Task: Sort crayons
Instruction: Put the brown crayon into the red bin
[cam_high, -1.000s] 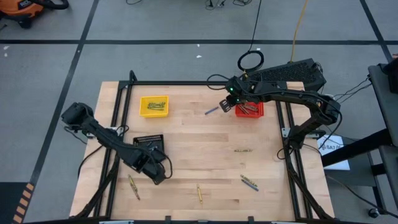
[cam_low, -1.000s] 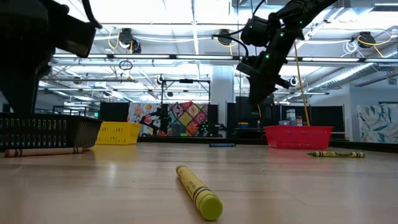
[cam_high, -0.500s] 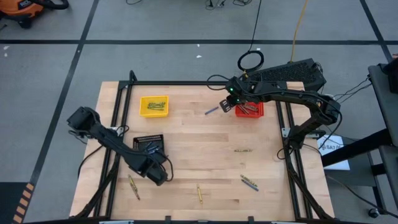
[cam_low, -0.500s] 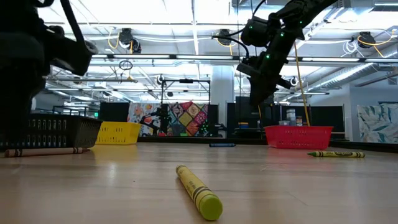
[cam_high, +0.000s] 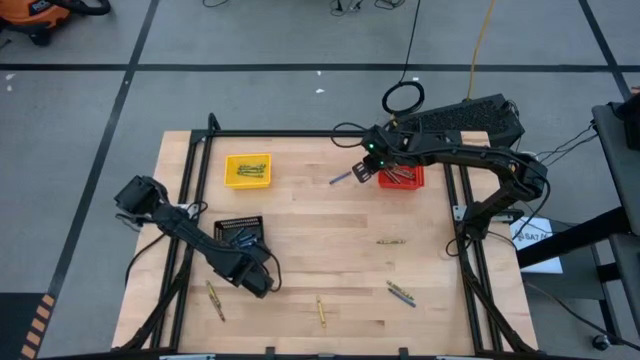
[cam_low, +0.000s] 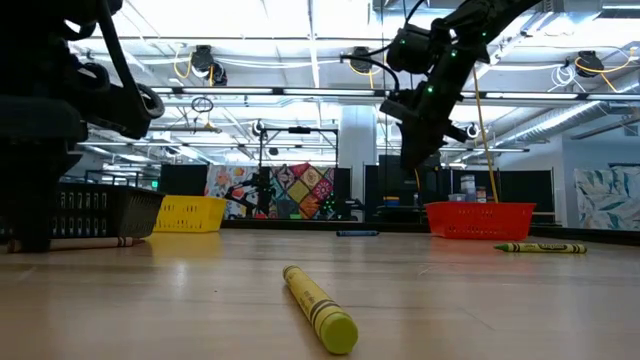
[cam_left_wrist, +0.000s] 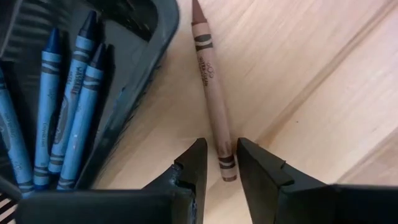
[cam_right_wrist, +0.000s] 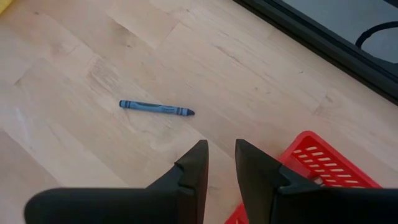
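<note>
A brown crayon (cam_left_wrist: 208, 81) lies flat on the table beside the black basket (cam_left_wrist: 137, 74), which holds several blue crayons (cam_left_wrist: 68, 106). My left gripper (cam_left_wrist: 221, 149) points down over the brown crayon's flat end. It is open, with one finger on each side of that end and a little room showing. My right gripper (cam_right_wrist: 221, 149) hangs open and empty above the table by the red basket (cam_right_wrist: 317, 165). A blue crayon (cam_right_wrist: 155, 107) lies on the wood beyond it. In the high view my left hand (cam_high: 250, 275) hides the brown crayon.
The yellow basket (cam_high: 247, 170) stands at the far left and the red basket (cam_high: 402, 177) at the far right. Loose crayons lie near the front edge (cam_high: 214, 300) (cam_high: 320, 311) (cam_high: 400, 293) and at mid-right (cam_high: 391, 241). A yellow-green crayon (cam_low: 320, 308) lies close to the low camera.
My left gripper has come down toward the table beside the black basket, over the brown crayon, with its finger gap unchanged. My right arm has kept still.
</note>
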